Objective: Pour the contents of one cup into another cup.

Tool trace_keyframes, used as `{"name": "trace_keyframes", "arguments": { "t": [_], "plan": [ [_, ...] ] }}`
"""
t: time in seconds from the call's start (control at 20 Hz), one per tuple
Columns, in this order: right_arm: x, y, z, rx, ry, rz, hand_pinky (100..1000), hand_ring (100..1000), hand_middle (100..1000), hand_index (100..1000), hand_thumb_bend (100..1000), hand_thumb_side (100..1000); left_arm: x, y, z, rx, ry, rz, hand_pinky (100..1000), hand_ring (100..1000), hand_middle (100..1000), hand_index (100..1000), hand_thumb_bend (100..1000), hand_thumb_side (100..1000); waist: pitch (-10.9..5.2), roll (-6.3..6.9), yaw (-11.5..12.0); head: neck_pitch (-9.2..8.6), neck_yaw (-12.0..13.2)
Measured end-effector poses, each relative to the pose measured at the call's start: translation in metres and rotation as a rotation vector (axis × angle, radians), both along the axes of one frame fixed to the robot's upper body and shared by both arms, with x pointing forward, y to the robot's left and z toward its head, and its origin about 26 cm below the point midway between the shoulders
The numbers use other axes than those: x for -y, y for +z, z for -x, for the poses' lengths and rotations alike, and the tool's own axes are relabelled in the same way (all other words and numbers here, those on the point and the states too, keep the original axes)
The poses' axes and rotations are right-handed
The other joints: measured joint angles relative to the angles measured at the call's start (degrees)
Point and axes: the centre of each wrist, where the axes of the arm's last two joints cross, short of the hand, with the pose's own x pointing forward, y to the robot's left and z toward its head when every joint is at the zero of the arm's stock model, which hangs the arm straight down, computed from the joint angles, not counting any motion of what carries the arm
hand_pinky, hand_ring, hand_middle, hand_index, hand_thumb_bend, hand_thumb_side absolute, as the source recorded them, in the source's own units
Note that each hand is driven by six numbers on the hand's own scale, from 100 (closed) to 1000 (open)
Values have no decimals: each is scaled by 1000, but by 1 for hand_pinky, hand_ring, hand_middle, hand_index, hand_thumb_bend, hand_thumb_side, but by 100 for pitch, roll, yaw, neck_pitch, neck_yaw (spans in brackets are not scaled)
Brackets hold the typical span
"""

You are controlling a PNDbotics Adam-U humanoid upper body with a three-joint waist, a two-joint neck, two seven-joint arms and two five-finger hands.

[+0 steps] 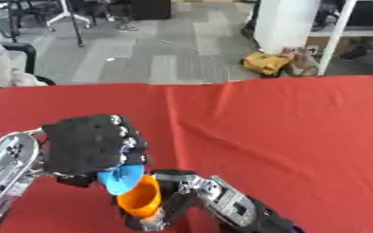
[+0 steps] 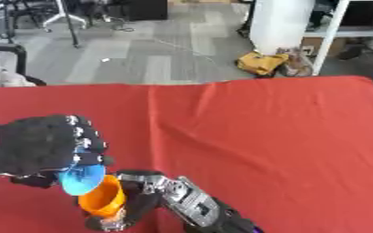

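Observation:
My left hand [image 1: 90, 143] is shut on a blue cup [image 1: 120, 178], tipped so its mouth points down over an orange cup [image 1: 140, 198]. The blue cup's rim sits just above the orange cup's open top. My right hand [image 1: 162, 202] comes in from the lower right and is shut on the orange cup, holding it a little tilted near the table's front edge. Part of the blue cup is hidden behind my left hand's fingers. What is inside either cup cannot be seen.
A red cloth [image 1: 285, 127] covers the whole table. Beyond the far edge is grey floor with a yellow bag [image 1: 268, 62], a white pillar [image 1: 289, 22] and chair legs at the back left.

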Motion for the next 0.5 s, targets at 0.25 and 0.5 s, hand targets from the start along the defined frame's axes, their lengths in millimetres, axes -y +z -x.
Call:
{"name": "trace_keyframes", "arguments": {
  "t": [0.25, 0.5],
  "plan": [
    [0, 0, 0, 0, 0, 0, 678, 518, 557, 751, 228, 100, 1, 2, 0, 25, 23, -30, 401, 357, 390, 732, 586, 100, 0, 4, -3, 0, 0],
    [0, 0, 0, -1, 0, 1, 677, 518, 557, 751, 228, 100, 2, 5, 3, 62, 34, -52, 404, 357, 391, 733, 587, 100, 0, 8, -8, 0, -1]
  ]
}}
